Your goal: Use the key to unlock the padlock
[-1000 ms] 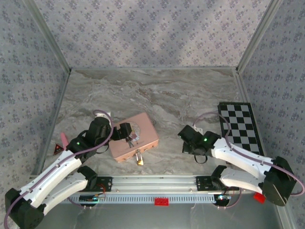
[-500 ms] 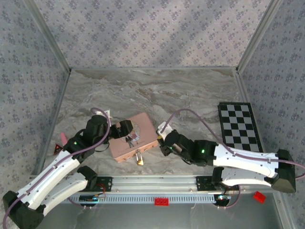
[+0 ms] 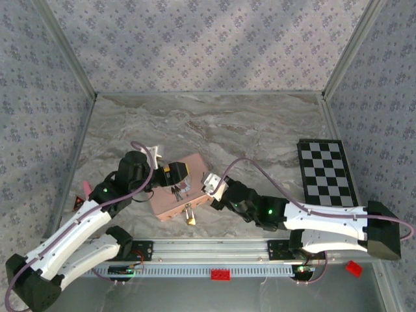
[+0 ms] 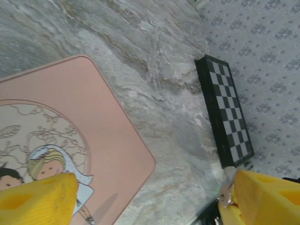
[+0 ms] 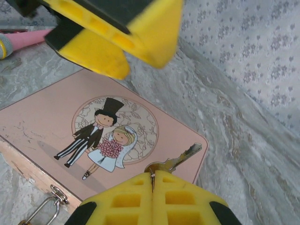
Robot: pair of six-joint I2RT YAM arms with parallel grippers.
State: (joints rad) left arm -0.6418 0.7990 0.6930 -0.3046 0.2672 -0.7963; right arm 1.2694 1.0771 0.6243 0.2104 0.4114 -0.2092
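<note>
The pink box [image 3: 188,188] lies left of centre, with a bride and groom drawn on its lid [image 5: 51,122]. The small brass padlock [image 3: 190,219] hangs from the clasp on the box's near side, and its thin shackle [image 5: 41,209] shows in the right wrist view. My right gripper [image 5: 152,177] is shut on the bow of the grey key [image 5: 180,159], whose blade points out over the box's right corner. My left gripper [image 4: 150,201] hovers open over the lid, its yellow fingers [image 5: 117,37] wide apart. From above, the right gripper [image 3: 210,188] sits at the box's right edge and the left gripper [image 3: 174,173] above its top.
A black-and-white chessboard [image 3: 328,172] lies at the right. A pink cone-shaped piece [image 3: 84,189] rests by the left wall. Patterned walls close three sides. Red bricks [image 3: 220,273] sit by the front rail. Open marble lies behind the box.
My right arm has swung left from near the chessboard to the box's right corner, still shut on the key. My left gripper shifted slightly right over the lid.
</note>
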